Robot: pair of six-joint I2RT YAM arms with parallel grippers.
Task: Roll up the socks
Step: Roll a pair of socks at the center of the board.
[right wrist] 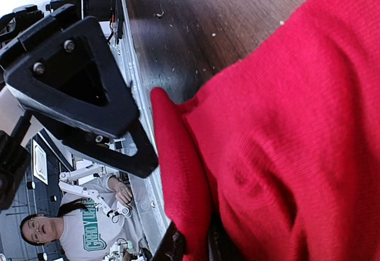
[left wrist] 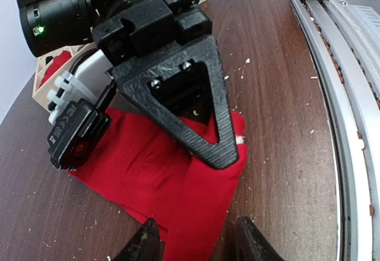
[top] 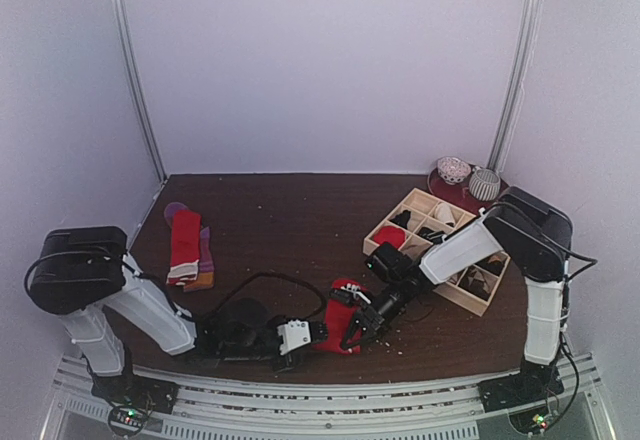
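Observation:
A plain red sock (top: 345,305) lies bunched near the table's front edge, between both grippers. My right gripper (top: 352,332) is shut on a fold of it; the right wrist view shows the fold (right wrist: 178,172) pinched between the fingertips (right wrist: 178,248). My left gripper (left wrist: 199,246) is open, its fingers straddling the sock's near end (left wrist: 172,190), with the right gripper's finger (left wrist: 196,113) pressed on the sock. A red sock (top: 184,243) on a purple-and-orange sock (top: 206,263) lies at the left. Another red sock (top: 389,235) sits in the tray.
The pale wooden grid tray (top: 470,298) stands at the right, under the right arm. A maroon dish (top: 440,188) with two patterned balls is at the back right. The metal rail (left wrist: 347,107) runs along the table's front edge, close to the left gripper. A black cable loops near the left arm.

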